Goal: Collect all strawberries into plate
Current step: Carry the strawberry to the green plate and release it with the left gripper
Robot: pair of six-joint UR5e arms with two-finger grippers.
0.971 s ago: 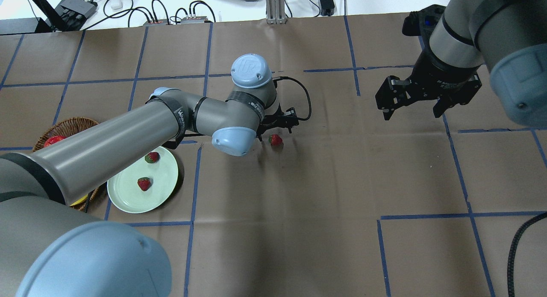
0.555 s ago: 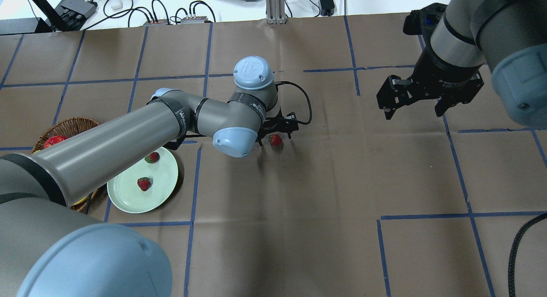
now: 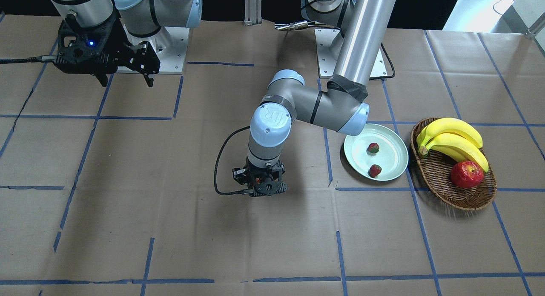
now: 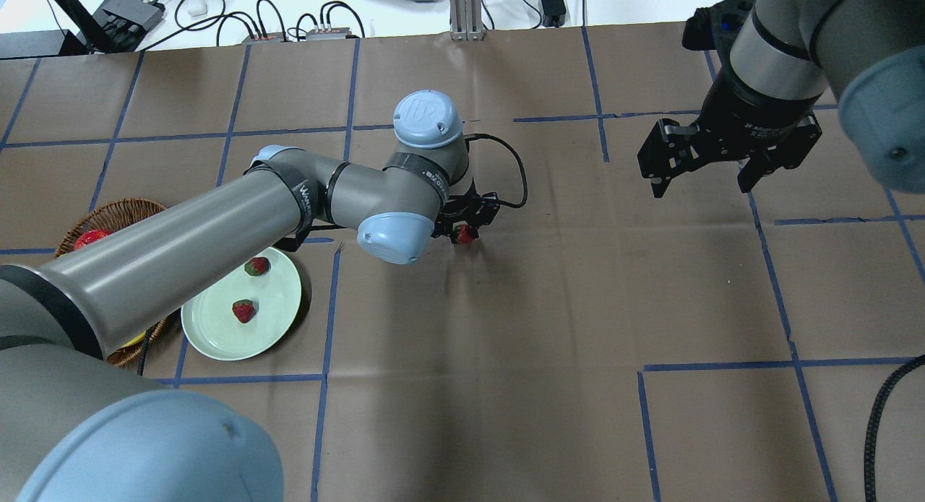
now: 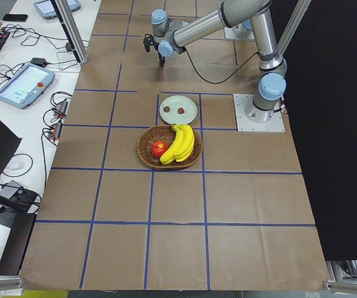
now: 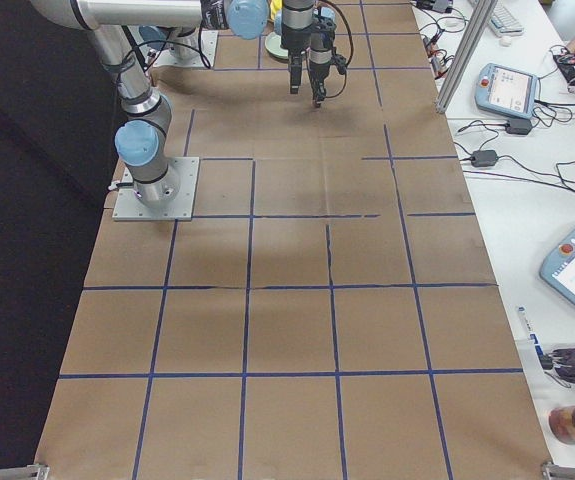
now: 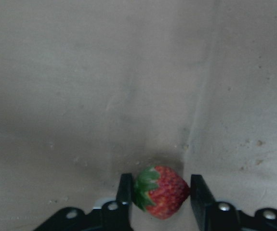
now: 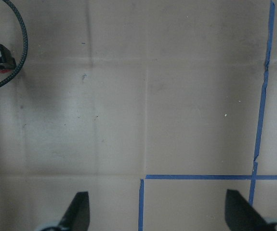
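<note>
A strawberry (image 7: 161,192) is pinched between the fingers of the left gripper (image 4: 465,226). Both its sides are touched by the fingers. It is seen low down at the table (image 4: 506,343), well apart from the plate (image 4: 217,343). Two more strawberries (image 4: 256,266) (image 4: 243,310) are seen lying on the plate, apart from each other. The right gripper (image 4: 712,178) is held wide open above the table, and nothing is held in it.

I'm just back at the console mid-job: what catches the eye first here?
The left end effector grips a strawberry on the brown paper mid-table. Two more strawberries lie on the green plate, beside a basket of bananas and an apple. The right end effector hangs open, away from it all.
</note>
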